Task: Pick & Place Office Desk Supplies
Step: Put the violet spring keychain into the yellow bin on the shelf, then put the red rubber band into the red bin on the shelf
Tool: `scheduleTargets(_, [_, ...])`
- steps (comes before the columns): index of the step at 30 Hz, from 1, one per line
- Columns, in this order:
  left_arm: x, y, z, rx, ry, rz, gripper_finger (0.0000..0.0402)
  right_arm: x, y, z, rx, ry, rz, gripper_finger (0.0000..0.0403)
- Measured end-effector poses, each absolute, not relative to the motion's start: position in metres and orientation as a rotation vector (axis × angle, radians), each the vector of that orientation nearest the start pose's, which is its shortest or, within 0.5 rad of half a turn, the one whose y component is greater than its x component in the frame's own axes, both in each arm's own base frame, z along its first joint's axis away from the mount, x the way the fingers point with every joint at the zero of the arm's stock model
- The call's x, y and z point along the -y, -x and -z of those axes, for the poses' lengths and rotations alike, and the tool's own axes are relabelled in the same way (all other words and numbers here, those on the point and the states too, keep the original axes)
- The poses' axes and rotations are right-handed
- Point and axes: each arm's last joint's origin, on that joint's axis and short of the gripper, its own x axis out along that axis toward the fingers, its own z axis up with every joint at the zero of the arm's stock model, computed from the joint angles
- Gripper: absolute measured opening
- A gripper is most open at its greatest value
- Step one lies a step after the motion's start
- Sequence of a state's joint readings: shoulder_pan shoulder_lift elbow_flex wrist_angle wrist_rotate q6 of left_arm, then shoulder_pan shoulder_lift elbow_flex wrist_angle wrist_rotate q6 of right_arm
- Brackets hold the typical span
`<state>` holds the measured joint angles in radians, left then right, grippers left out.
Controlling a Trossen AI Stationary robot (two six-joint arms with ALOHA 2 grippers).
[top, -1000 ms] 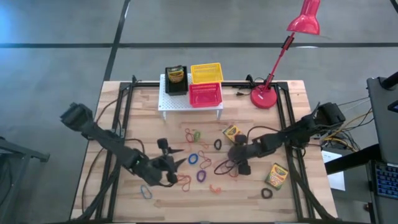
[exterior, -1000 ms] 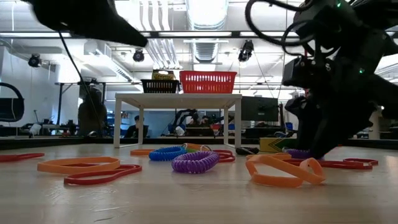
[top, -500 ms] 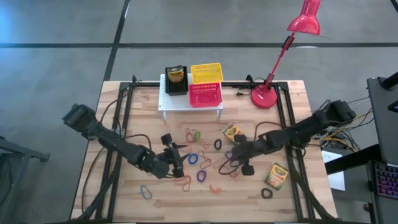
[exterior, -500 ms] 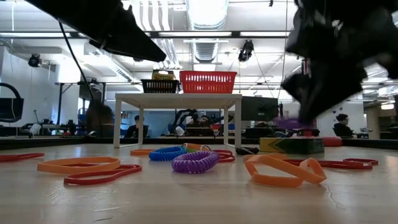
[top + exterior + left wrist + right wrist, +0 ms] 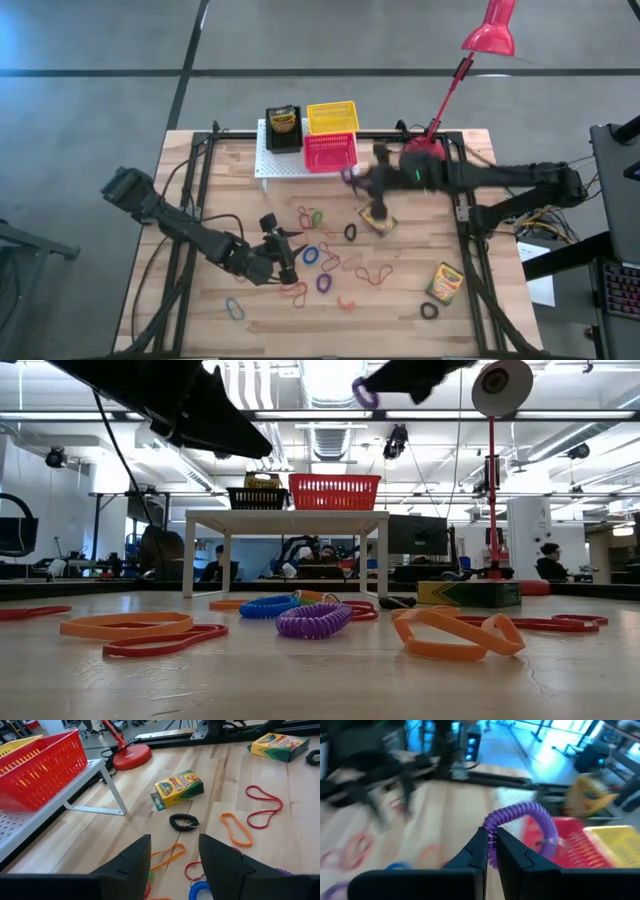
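My right gripper point(image 5: 352, 176) hangs high over the table just right of the red basket point(image 5: 330, 152), shut on a purple coiled loop point(image 5: 525, 817). The low view shows that loop point(image 5: 364, 393) near the top. The red basket, a yellow basket point(image 5: 332, 117) and a black basket point(image 5: 283, 130) holding a crayon box stand on the white rack point(image 5: 300, 168). My left gripper point(image 5: 290, 252) hovers open over several coloured loops point(image 5: 322, 256) lying flat on the wood. Two crayon boxes point(image 5: 378, 216) point(image 5: 443, 283) lie on the table. My right gripper pinches one spot of the purple loop's coil point(image 5: 492, 827) between its two fingertips. The fingers reach in from the table's right, nearly level. The loop is lifted clear of the table and stands out as a ring beyond the fingertips.
The red desk lamp stands on its base point(image 5: 424, 155) at the far right, its arm slanting up behind my right arm. Black frame rails point(image 5: 200, 190) run along both table sides. A black coiled loop point(image 5: 183, 822) lies near the middle crayon box point(image 5: 179, 787).
My right gripper has taken hold of the purple loop among the loops at the table's right middle. It has risen fast and swung toward the far edge and the red basket, with the loop lifted clear. My left gripper has shifted slightly toward the right.
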<state>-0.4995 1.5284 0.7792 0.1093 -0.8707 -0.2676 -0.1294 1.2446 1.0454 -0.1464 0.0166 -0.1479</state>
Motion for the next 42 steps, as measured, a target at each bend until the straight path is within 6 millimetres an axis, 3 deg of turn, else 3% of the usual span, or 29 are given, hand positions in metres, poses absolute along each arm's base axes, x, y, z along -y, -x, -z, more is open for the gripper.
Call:
scheduleTargets(5, [0.123,-0.273,-0.193,-0.439,-0.143,-0.421,0.0167,0.122,-0.296,-0.342,-0.416,-0.025,0.168,0.0020])
scheduleTargets(11, [0.122,-0.274,-0.193,-0.438,-0.140,-0.425,0.0167,0.212,-0.314,-0.326,-0.570,-0.180,0.310,0.0020])
scheduleTargets(15, [0.122,-0.274,-0.193,-0.438,-0.139,-0.425,0.0167,0.246,-0.325,-0.313,-0.647,-0.243,0.352,0.0020])
scheduleTargets(19, [0.122,-0.274,-0.193,-0.435,-0.127,-0.428,0.0167,0.261,-0.332,-0.307,-0.698,-0.296,0.368,0.0027])
scheduleTargets(27, [0.122,-0.274,-0.193,-0.434,-0.121,-0.429,0.0167,0.264,-0.336,-0.312,-0.733,-0.323,0.367,0.0132])
scheduleTargets(31, [0.122,-0.274,-0.193,-0.434,-0.121,-0.429,0.0167,0.253,-0.327,-0.329,-0.725,-0.290,0.355,0.0173])
scheduleTargets(36, [0.122,-0.274,-0.193,-0.433,-0.114,-0.430,0.0167,0.211,-0.310,-0.354,-0.745,-0.221,0.281,0.0187])
scheduleTargets(42, [0.122,-0.274,-0.193,-0.429,-0.097,-0.434,0.0167,0.139,-0.283,-0.358,-0.740,-0.136,0.150,0.0175])
